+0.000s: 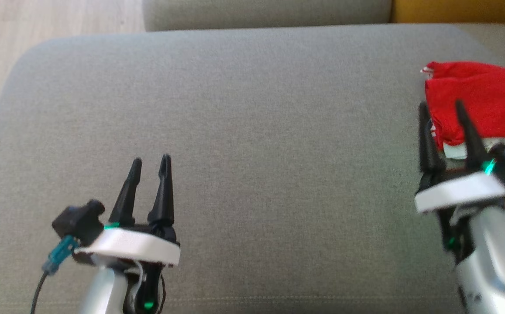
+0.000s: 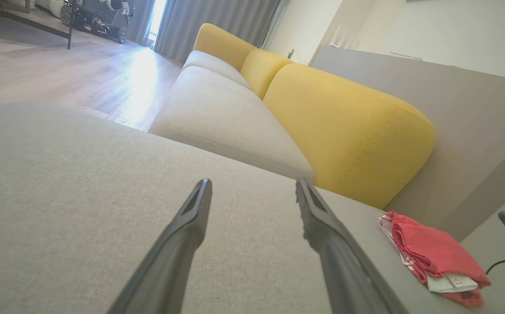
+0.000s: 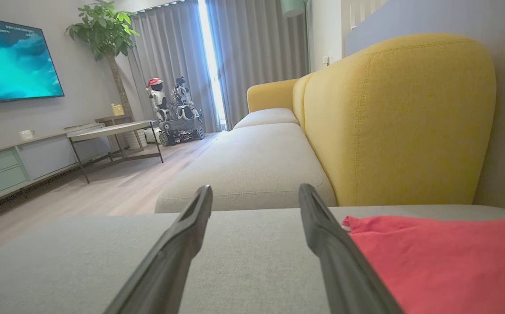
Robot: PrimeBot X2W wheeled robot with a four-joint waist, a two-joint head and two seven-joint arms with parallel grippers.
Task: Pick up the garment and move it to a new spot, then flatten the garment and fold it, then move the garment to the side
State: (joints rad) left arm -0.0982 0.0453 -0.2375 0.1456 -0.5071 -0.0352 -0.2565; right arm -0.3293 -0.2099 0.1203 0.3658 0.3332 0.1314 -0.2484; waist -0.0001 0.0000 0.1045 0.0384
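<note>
Left jaws nearest, low left in head view: apart, empty, over bare grey sofa cushion (image 1: 252, 131) (probably parked there to keep out of the way). Right jaws also apart, gripping nothing, just at near edge of red garment (image 1: 479, 96); contact or small gap, cannot tell. Garment lies at cushion's right end, near yellow backrest (image 3: 400, 122), compact and layered, white label (image 2: 451, 282) showing. Judgement: looks folded and set aside, which fits the task's last step and leaves mid-cushion free.
</note>
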